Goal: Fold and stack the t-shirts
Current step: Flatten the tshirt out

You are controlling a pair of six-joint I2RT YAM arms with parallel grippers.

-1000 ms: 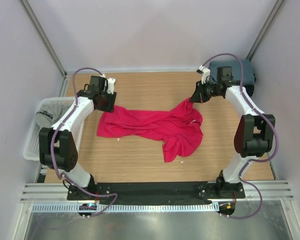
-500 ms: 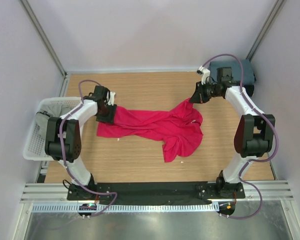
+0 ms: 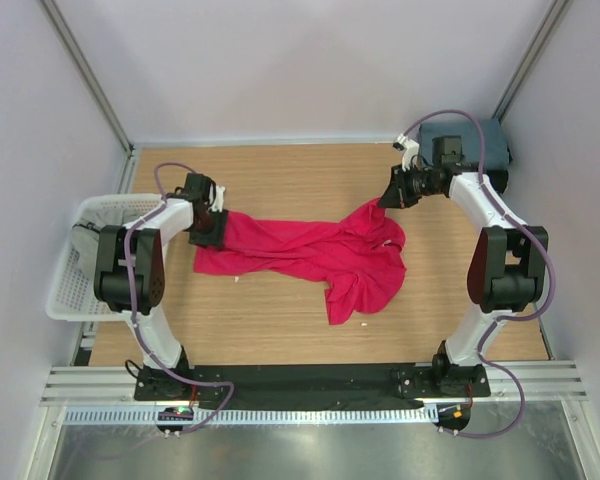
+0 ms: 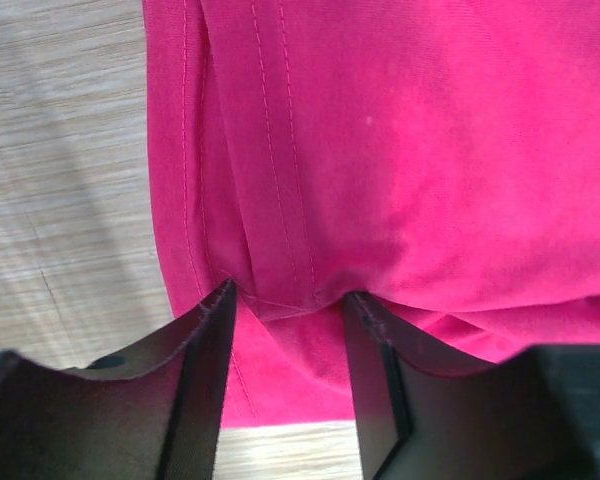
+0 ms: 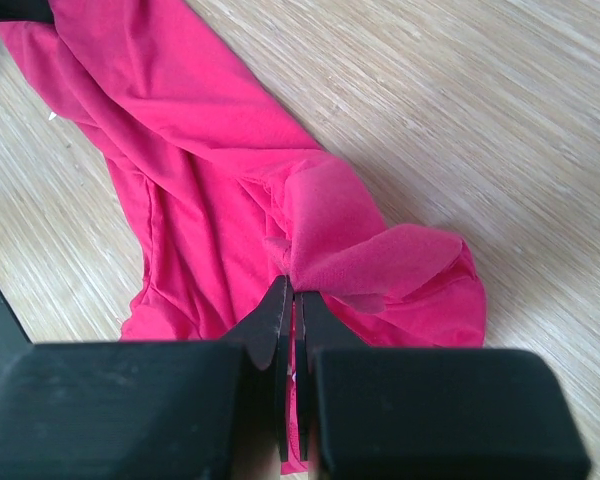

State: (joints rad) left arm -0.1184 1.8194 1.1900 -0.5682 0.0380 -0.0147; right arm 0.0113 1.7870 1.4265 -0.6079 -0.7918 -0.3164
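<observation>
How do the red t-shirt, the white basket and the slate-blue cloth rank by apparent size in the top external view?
1. red t-shirt, clearly largest.
2. white basket, partly hidden.
3. slate-blue cloth, partly hidden, so its true extent is unsure.

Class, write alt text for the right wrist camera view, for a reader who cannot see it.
The right gripper, its black jaws closed, pinches a bunched fold of a crimson-red t-shirt. The rest of the shirt trails away, wrinkled, toward the upper left across a light wooden table.
</observation>
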